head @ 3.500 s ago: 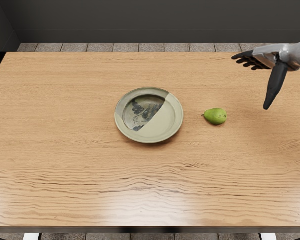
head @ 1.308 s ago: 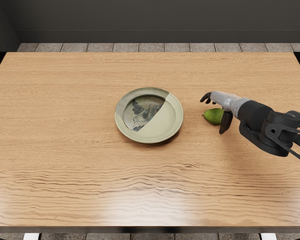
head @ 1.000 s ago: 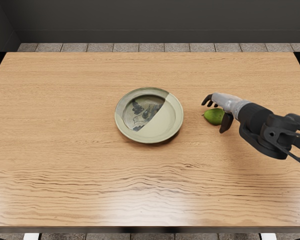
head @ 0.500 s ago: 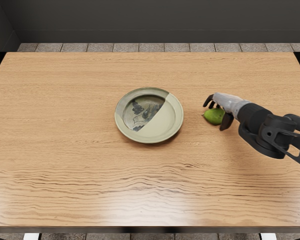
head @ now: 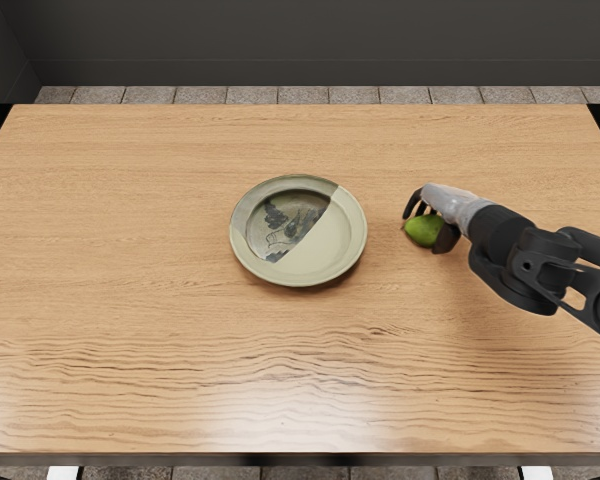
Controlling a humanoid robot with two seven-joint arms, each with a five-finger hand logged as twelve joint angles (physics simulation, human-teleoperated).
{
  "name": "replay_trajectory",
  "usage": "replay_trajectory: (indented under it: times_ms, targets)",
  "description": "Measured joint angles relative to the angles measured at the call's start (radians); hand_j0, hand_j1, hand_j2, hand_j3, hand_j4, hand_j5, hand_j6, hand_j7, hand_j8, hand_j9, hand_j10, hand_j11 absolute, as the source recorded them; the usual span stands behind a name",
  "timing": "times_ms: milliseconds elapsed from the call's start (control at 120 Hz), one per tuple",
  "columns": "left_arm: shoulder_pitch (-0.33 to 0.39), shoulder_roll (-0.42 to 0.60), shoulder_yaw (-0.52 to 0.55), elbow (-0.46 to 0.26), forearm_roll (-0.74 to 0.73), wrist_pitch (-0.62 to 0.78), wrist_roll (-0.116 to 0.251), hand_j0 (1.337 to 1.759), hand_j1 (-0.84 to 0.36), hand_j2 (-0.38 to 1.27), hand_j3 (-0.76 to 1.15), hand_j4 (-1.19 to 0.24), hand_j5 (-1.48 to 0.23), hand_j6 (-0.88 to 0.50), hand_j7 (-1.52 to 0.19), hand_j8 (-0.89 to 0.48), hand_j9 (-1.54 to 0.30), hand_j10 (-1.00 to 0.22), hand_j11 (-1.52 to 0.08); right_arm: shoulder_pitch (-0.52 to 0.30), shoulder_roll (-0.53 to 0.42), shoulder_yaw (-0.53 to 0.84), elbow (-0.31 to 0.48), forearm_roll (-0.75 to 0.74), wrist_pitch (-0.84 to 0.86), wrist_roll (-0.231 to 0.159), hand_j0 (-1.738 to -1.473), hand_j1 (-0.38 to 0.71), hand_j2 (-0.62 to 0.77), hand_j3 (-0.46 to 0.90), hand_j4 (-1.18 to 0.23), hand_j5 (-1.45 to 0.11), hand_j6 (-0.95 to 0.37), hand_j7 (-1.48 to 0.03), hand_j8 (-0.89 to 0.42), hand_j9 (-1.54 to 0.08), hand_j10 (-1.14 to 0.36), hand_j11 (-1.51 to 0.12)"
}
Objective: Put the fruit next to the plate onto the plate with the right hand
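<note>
Wooden tabletop [head: 130, 300], head view. Right hand [head: 435, 210] is wrapped around the pear [head: 422, 231], which lies on the tabletop just right of the plate [head: 352, 248]. Step, as I judge it: grasp. Next you must lift clear, carry left, then release over the plate.

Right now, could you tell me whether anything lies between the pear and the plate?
Nothing visible does: only tabletop separates the pear, grasped by the right hand, from the plate on its left.
</note>
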Motion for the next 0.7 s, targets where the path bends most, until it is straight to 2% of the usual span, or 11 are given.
replay_trajectory:
  times_ms: [125,258,350,608,700]
  targets:
    - [0.000,0.000,0.000,0.000,0.000,0.000,0.000,1.658,0.33,0.00,0.00,-0.02,-0.02,-0.02,-0.02,-0.02,-0.02,-0.02,-0.02,0.001,0.008,0.000,-0.011,0.000,0.000,0.000,-1.649,0.19,-0.04,0.00,-0.53,-0.67,-0.43,-0.68,-0.46,-0.68,-0.54,-0.67]
    - [0.000,0.000,0.000,0.000,0.000,0.000,0.000,1.658,0.33,0.00,0.00,-0.02,-0.02,-0.02,-0.02,-0.02,-0.02,-0.02,-0.02,0.003,0.010,0.000,-0.014,0.006,0.000,0.000,-1.650,0.23,0.09,0.00,-0.51,-0.78,-0.40,-0.78,-0.43,-0.78,-0.61,-0.78]
    - [0.000,0.000,0.000,0.000,0.000,0.000,0.000,1.658,0.33,0.00,0.00,-0.02,-0.02,-0.02,-0.02,-0.02,-0.02,-0.02,-0.02,0.005,0.007,0.004,-0.015,0.011,0.001,0.001,-1.652,0.24,0.20,0.00,-0.55,-0.83,-0.42,-0.83,-0.44,-0.84,-0.63,-0.83]
    - [0.000,0.000,0.000,0.000,0.000,0.000,0.000,1.658,0.33,0.00,0.00,-0.02,-0.02,-0.02,-0.02,-0.02,-0.02,-0.02,-0.02,0.031,0.004,0.024,-0.014,0.022,-0.002,0.001,-1.653,0.24,0.21,0.00,-0.56,-0.93,-0.40,-0.90,-0.39,-0.91,-0.59,-0.91]
    - [0.000,0.000,0.000,0.000,0.000,0.000,0.000,1.658,0.33,0.00,0.00,-0.02,-0.02,-0.02,-0.02,-0.02,-0.02,-0.02,-0.02,0.044,0.003,0.031,0.015,0.024,0.001,0.001,-1.654,0.24,0.21,0.00,-0.57,-0.94,-0.39,-0.91,-0.39,-0.93,-0.58,-0.93]
